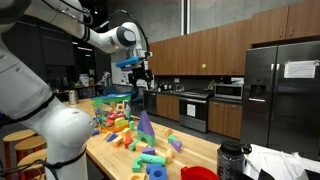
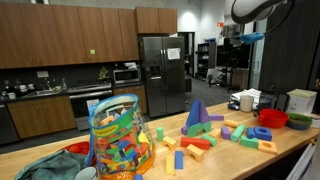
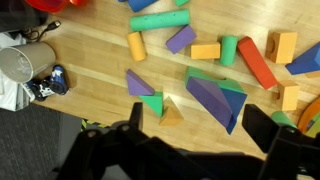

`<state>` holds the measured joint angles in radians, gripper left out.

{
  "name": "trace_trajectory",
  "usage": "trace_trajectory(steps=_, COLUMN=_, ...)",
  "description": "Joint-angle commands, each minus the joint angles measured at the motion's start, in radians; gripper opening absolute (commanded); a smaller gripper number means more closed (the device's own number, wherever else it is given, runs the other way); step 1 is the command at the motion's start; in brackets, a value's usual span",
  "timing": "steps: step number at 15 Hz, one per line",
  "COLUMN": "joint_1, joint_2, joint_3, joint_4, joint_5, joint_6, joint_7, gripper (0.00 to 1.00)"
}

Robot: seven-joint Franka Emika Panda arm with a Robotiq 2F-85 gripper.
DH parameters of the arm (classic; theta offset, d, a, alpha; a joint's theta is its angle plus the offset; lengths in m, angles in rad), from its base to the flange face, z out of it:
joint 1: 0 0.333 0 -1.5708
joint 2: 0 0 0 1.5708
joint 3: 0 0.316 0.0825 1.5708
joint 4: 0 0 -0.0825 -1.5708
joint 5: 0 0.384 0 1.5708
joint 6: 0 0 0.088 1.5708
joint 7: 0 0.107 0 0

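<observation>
My gripper is open and holds nothing, its two dark fingers spread wide. It hangs high above a wooden table scattered with coloured blocks. Straight below it stands a large purple and blue wedge with a green face. A small orange pyramid, a green triangle and a purple triangle lie just left of the wedge. In both exterior views the gripper is well above the blocks, and the tall purple piece rises from the pile.
A red long block, a green cylinder and orange blocks lie further on. A metal cup stands by the table's edge. A clear bag of blocks, a red bowl and a dark jar also sit on the table.
</observation>
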<state>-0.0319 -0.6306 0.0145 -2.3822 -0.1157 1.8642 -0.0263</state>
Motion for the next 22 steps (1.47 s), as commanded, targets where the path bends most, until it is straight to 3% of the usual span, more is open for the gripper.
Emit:
trace_trajectory(steps=1, joint_1=-0.001, joint_2=-0.076, joint_3=-0.025, joint_4=-0.086, joint_5=-0.009, joint_6=0.015, joint_7=-0.007, gripper=1.00)
trace_trajectory(steps=6, joint_1=0.004, joint_2=-0.130, joint_3=-0.027, joint_4=-0.234, joint_5=-0.016, joint_6=0.041, joint_7=-0.012, gripper=1.00)
trace_trajectory(steps=12, joint_1=0.055, joint_2=-0.097, joint_3=0.059, joint_4=-0.454, joint_5=-0.036, joint_6=0.156, joint_7=0.007, gripper=1.00)
trace_trajectory(steps=13, joint_1=0.063, joint_2=-0.039, joint_3=0.076, joint_4=-0.404, joint_5=-0.032, joint_6=0.161, joint_7=0.013, gripper=1.00)
trace_trajectory(steps=15, joint_1=0.068, joint_2=-0.045, joint_3=0.090, joint_4=-0.427, joint_5=-0.037, joint_6=0.195, joint_7=0.016, gripper=1.00)
trace_trajectory(steps=22, joint_1=0.083, joint_2=-0.003, joint_3=0.068, joint_4=-0.413, joint_5=-0.003, joint_6=0.184, joint_7=-0.016, gripper=1.00)
